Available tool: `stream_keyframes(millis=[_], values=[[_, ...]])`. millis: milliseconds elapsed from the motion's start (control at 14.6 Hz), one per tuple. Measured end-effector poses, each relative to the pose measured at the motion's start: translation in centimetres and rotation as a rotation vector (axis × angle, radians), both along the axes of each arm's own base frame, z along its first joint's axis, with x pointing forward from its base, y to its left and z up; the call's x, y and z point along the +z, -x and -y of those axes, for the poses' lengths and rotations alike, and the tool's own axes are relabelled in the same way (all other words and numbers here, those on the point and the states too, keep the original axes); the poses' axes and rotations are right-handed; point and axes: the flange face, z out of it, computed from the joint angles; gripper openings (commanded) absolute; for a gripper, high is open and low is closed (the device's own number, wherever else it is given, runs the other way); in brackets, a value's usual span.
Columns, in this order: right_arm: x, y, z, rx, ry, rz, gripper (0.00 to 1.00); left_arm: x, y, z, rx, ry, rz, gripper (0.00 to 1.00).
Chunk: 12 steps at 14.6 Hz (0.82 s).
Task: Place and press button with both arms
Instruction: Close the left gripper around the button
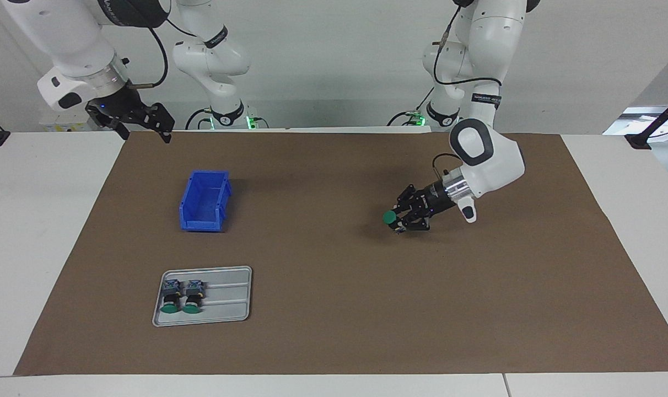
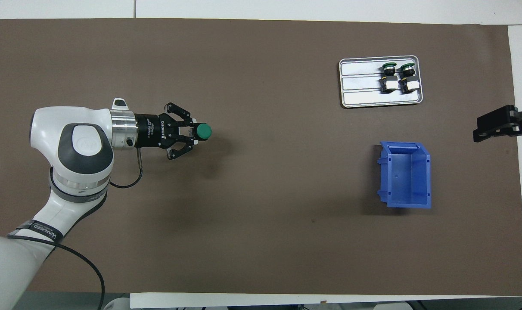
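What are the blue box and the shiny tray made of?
The blue bin looks like moulded plastic: even bright colour, ribbed rim. The tray looks like metal, maybe aluminium: pale grey sheen, pressed ridges. It holds two green-capped buttons.

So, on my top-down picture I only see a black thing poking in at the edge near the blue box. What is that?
Observer: That is the right gripper. The facing view shows the lower part of its white arm, raised in the air over the corner of the brown mat, waiting.
Operator: Is it holding anything?
Observer: No, its fingers are open and empty.
Operator: And the green button in the other one, is it resting on the mat?
Observer: The left gripper holds the button sideways, a little way above the mat. It does not touch.
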Motion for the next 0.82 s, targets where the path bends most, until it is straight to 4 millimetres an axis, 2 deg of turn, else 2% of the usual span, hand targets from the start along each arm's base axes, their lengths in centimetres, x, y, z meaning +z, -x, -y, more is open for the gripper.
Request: stream_keyframes(millis=[410, 819], values=[[0.0, 0.0, 0.0, 0.000, 0.000, 0.000, 0.99, -1.8, 1.0, -2.1, 0.036, 0.148, -0.026, 0.00], [0.0, 0.0, 0.0, 0.000, 0.000, 0.000, 0.99, -2.8, 1.9, -1.3, 0.090, 0.225, -0.034, 0.00]])
